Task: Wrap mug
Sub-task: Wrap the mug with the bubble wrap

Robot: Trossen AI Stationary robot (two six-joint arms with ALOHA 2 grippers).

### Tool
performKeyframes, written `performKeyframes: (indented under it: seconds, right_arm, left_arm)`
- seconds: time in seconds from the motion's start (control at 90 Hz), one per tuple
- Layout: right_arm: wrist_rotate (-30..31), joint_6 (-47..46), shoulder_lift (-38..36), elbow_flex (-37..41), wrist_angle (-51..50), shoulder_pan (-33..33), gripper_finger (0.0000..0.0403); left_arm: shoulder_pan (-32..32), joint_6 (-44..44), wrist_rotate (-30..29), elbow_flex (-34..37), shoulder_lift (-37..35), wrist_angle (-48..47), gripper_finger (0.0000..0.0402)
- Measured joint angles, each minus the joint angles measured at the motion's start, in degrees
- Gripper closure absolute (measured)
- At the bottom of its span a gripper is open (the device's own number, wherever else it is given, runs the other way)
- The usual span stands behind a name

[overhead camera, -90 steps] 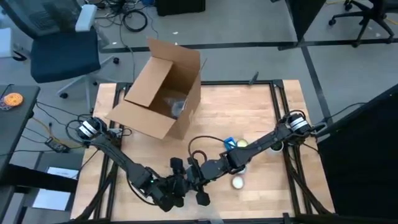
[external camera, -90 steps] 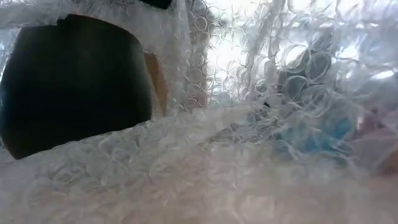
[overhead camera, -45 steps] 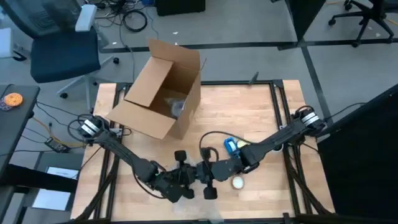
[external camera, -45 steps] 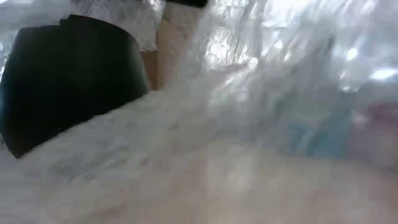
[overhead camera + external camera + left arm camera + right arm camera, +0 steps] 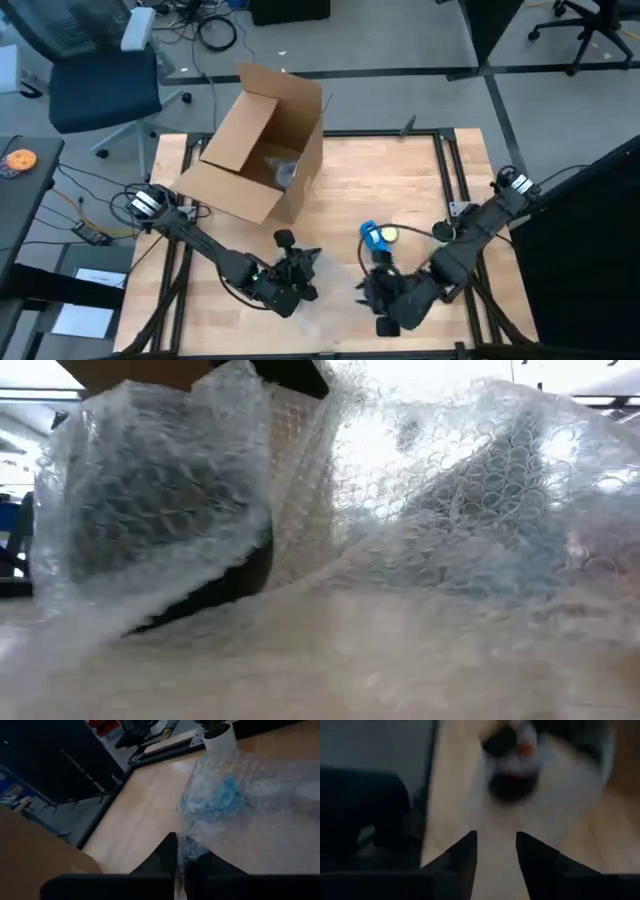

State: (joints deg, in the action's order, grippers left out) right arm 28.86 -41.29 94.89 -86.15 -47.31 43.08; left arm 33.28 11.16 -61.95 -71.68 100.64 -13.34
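A clear bubble wrap sheet (image 5: pixel 250 820) lies on the wooden table near its front edge and fills the low view (image 5: pixel 400 560). A blue mug (image 5: pixel 371 237) stands right of centre and shows through the raised wrap in the left wrist view (image 5: pixel 227 795). My left gripper (image 5: pixel 298 274) is shut on the wrap, left of the mug. My right gripper (image 5: pixel 376 298) hovers open near the front edge, just nearer than the mug, with nothing between its fingers (image 5: pixel 470 855). My left gripper pinches an edge of the bubble wrap (image 5: pixel 178 851) between its two fingers. That part is lifted off the table and rises in front of the blue mug. The rest of the sheet lies slack on the wood. One layer or several, I cannot tell.
An open cardboard box (image 5: pixel 260 150) stands upright at the far left with a wrapped thing inside. A yellow-green thing (image 5: pixel 389 234) sits beside the blue mug. A white cup-like thing (image 5: pixel 220 740) stands beyond it. Bare wood spans the far right.
My right gripper has drawn away from my left gripper, toward the table's right and near edge. My left gripper has gone a little toward the far edge. The wrap's held part has risen and now drapes over the dark gripper in the low view.
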Motion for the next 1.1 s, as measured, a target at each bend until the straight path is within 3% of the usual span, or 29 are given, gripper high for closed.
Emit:
performKeyframes:
  seconds: [0.2, 0.356, 0.622, 0.767, 0.944, 1.1]
  right_arm:
    - [-4.1, -20.9, 3.0, 1.6, -12.1, 5.4, 0.0237]
    - [-4.7, -28.0, 3.8, 4.9, -13.3, 7.6, 0.0209]
    - [-10.6, -27.2, 4.3, 13.2, -0.8, 4.9, 0.0190]
    - [-10.1, -24.1, 4.4, 15.2, 6.9, 3.8, 0.0200]
    - [-8.0, -21.7, 4.4, 16.5, 8.1, 1.9, 0.0229]
    - [-8.7, -19.7, 4.4, 17.5, 8.4, 0.7, 0.0288]
  left_arm:
    - [0.1, 0.0, -0.9, 0.0, 0.0, -0.3, 0.0401]
    - [0.1, 0.0, -0.9, 0.0, 0.0, -0.1, 0.0401]
    - [0.1, 0.0, -0.9, -0.1, -0.1, 0.2, 0.0401]
    - [0.1, 0.0, -0.9, -0.1, -0.1, 0.2, 0.0401]
    - [0.1, 0.0, -0.9, -0.1, -0.1, 0.2, 0.0402]
    - [0.2, 0.0, 0.2, -0.1, -0.1, 0.2, 0.0402]
